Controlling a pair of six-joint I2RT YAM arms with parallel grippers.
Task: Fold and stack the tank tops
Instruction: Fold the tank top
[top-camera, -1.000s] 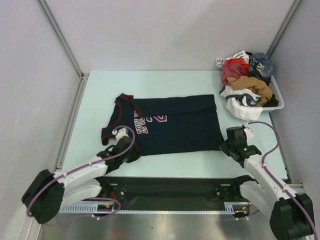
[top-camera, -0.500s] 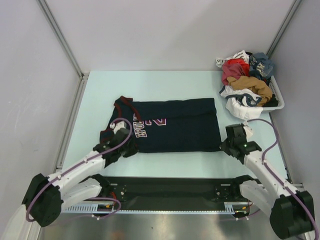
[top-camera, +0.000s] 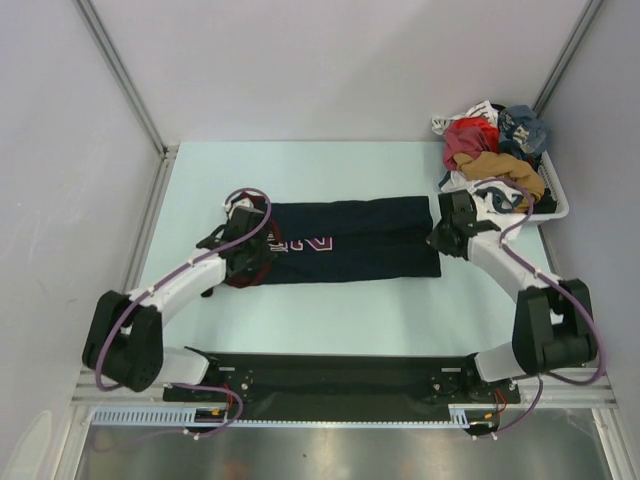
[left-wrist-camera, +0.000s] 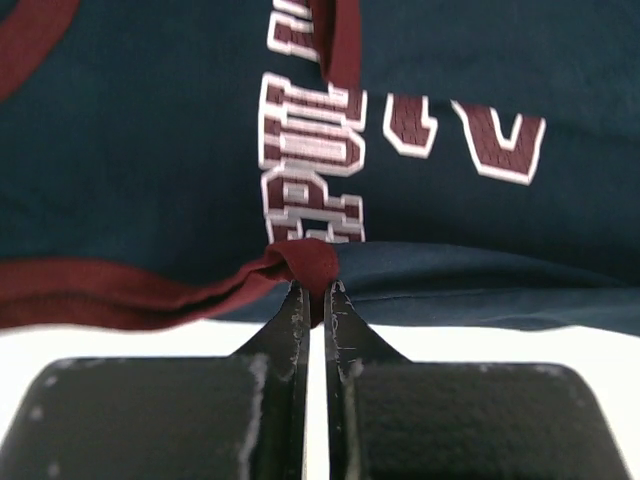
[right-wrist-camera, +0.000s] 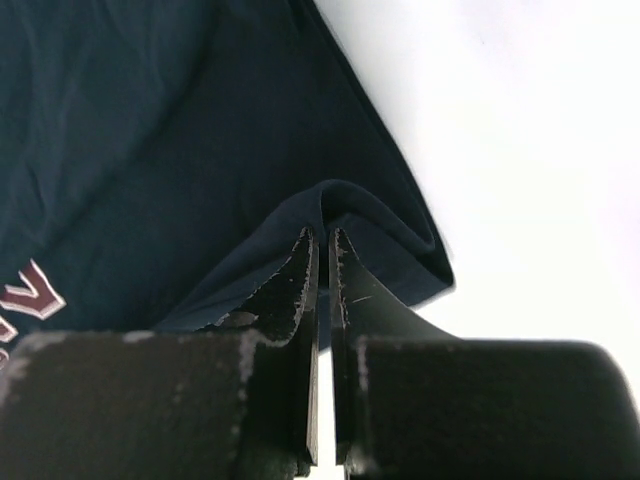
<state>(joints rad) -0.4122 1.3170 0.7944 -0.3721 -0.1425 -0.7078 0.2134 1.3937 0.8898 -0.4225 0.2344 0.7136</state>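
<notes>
One navy tank top (top-camera: 350, 245), ends pinched

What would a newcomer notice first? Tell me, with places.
The navy tank top with maroon lettering, half folded mid-table, draws the eye. The left fingers pinch its maroon-trimmed edge at its left end, and the right fingers pinch the hem at its right end. A white basket heaped with clothes sits in the far right corner.

Matt cloth tank top (top-camera: 350, 240), grainy black fingers (left-wrist-camera: 160, 420)
</notes>
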